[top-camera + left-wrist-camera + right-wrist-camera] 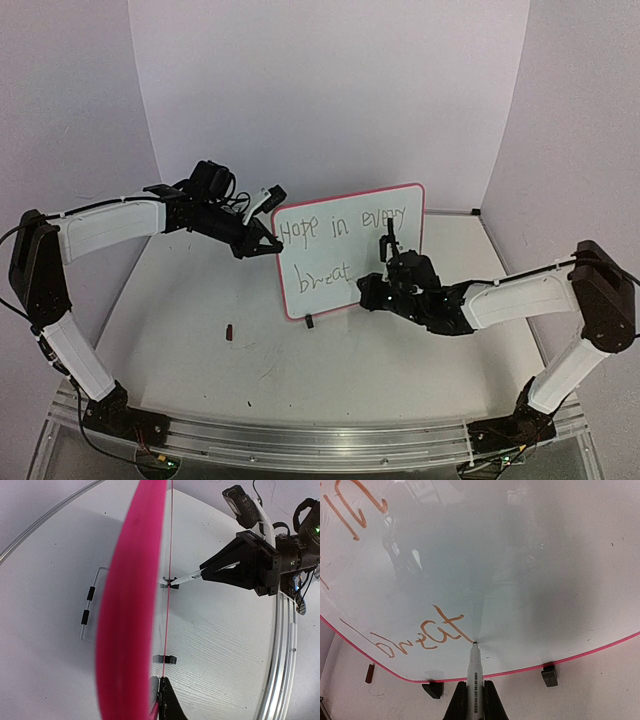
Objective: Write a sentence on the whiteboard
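The whiteboard (315, 298) stands upright on two black feet (548, 675) in the middle of the table. Its pink rim (130, 605) fills the left wrist view edge-on. The sentence (340, 228) reads "Hope in every", with "breat" (430, 635) below it. My left gripper (268, 240) (161, 680) is shut on the board's left edge. My right gripper (374, 288) (475, 700) is shut on a white marker (475, 672). The marker tip touches the board at the foot of the "t". The left wrist view also shows the marker (187, 577) meeting the board.
A small dark object (230, 331) (370, 673) lies on the table in front of the board's left side. A thin clear frame with two black sleeves (90, 605) lies behind the board. An aluminium rail (320, 440) runs along the near edge. White walls enclose the table.
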{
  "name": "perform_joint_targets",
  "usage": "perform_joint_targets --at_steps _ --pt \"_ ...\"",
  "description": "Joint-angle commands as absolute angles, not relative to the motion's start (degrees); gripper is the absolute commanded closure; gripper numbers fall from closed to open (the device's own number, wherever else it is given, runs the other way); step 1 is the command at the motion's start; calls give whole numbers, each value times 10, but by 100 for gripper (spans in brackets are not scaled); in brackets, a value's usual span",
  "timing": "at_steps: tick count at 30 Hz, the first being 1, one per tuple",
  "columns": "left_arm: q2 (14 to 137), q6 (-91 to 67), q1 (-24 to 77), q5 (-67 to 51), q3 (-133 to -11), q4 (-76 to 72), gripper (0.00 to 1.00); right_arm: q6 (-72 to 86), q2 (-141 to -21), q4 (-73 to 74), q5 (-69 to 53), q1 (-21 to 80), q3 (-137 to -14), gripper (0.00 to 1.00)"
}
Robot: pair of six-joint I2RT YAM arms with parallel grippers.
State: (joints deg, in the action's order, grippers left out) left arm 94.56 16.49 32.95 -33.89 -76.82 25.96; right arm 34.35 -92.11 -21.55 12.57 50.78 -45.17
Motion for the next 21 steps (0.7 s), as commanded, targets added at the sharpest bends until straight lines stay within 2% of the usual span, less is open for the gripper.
perform_joint_targets --at_steps 1,11,21 --pt "940 194 331 -294 -762 299 100 333 -884 -221 158 503 -445 100" --pt "940 195 331 -293 -761 299 100 303 -833 -224 129 503 -447 100" --pt "942 194 331 -294 -761 300 100 288 -854 -215 134 503 -489 100"
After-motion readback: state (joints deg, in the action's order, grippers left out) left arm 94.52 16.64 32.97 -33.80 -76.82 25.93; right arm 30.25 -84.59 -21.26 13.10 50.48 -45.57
